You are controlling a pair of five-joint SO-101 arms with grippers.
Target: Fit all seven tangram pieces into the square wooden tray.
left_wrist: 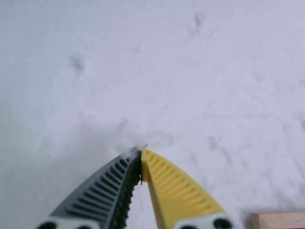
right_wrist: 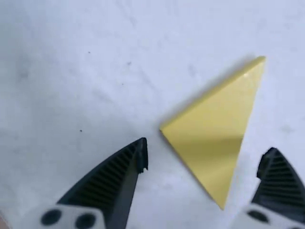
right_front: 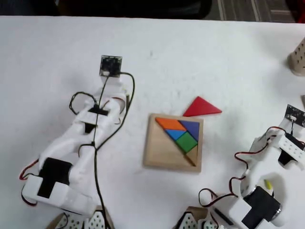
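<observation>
— Pincers first: how do they stand?
— The right gripper (right_wrist: 205, 162) gapes wide, holding nothing; the yellow triangle (right_wrist: 217, 138) lies on the table (right_wrist: 71, 71) between its fingers (right_wrist: 119, 181), touching neither. The left gripper (left_wrist: 141, 157) is pinched closed and empty, near a corner of the tray (left_wrist: 279, 220).
— How is the triangle turned?
— Square corner towards one finger, long edge towards the other; closing would likely pinch corner against edge.
— And the tray?
— Centre of the high view, its lower-left part bare; right arm (right_front: 267, 195) at lower right, left arm (right_front: 71, 152) at left. The red triangle (right_front: 202, 106) lies just beside the tray's upper-right edge
</observation>
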